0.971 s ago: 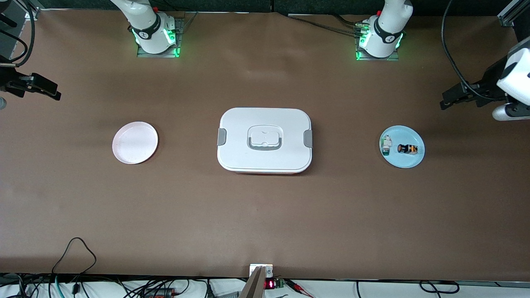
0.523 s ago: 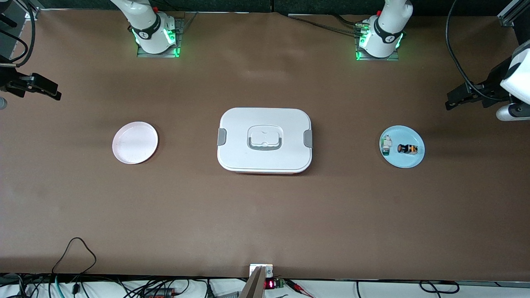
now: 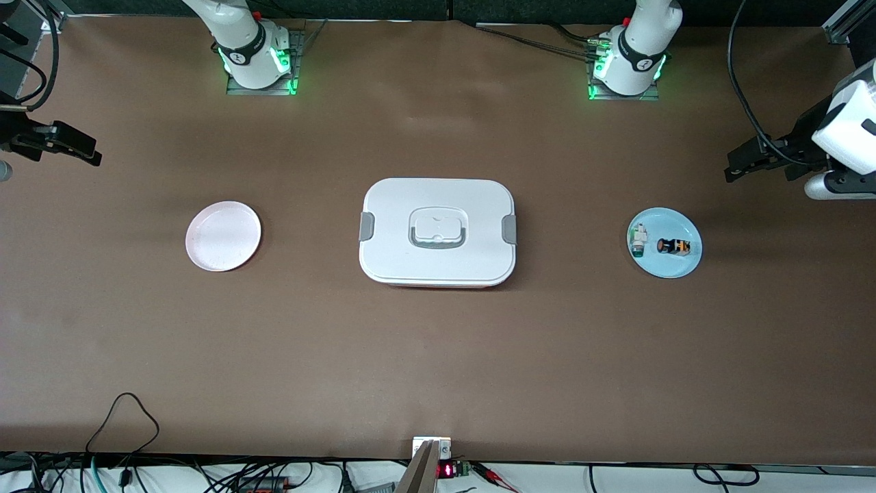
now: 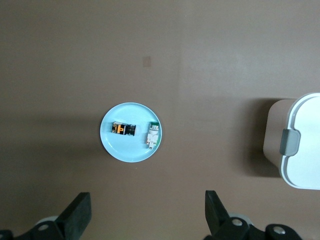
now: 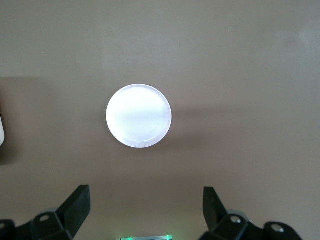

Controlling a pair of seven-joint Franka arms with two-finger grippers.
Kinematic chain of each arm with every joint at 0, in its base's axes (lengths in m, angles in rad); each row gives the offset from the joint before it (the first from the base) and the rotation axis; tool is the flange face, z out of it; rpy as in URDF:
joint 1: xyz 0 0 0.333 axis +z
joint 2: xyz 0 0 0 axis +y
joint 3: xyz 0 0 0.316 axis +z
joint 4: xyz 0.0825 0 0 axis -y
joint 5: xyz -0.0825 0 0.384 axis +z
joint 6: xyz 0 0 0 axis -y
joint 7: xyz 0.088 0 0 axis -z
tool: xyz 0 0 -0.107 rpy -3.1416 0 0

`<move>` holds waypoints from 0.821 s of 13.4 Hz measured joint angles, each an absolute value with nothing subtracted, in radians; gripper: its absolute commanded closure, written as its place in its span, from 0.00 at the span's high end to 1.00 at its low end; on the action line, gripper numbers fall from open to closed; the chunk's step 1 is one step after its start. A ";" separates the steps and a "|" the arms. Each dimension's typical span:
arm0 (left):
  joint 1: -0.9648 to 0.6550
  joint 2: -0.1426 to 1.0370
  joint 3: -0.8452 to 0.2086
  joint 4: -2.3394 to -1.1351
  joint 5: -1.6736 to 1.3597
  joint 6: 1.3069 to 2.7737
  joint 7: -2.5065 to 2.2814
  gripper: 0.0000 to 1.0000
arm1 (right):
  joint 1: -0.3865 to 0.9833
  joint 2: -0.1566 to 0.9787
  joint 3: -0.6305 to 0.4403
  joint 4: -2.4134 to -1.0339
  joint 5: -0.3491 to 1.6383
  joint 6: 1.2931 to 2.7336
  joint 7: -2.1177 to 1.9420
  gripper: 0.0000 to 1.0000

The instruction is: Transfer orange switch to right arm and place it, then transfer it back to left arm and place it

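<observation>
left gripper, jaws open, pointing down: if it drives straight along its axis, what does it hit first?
Probably bare table. The left gripper hangs open over the table at the left arm's end, and the blue plate with the orange switch lies slightly off its line. Depth is unclear, so it might clip the plate's rim.

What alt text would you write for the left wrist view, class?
The orange switch lies on a light blue plate beside a white-and-green component, with the open left gripper empty above the brown table. The white box shows at one edge.

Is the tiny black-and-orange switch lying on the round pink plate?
No, the orange switch lies on the round light-blue plate, beside a tiny white-and-green component; the pink plate holds nothing.
</observation>
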State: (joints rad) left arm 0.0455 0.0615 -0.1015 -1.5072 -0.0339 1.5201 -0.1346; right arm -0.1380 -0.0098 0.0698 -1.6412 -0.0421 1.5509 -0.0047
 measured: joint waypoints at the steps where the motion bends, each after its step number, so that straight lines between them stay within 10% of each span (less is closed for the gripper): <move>1: 0.043 0.061 -0.105 -1.508 -0.036 1.521 -0.142 1.00 | -0.138 -0.010 0.070 -1.641 -0.042 1.551 -0.005 1.00; 11: 0.042 0.061 -0.106 -1.512 -0.025 1.524 -0.127 1.00 | -0.138 -0.009 0.070 -1.642 -0.042 1.551 -0.005 1.00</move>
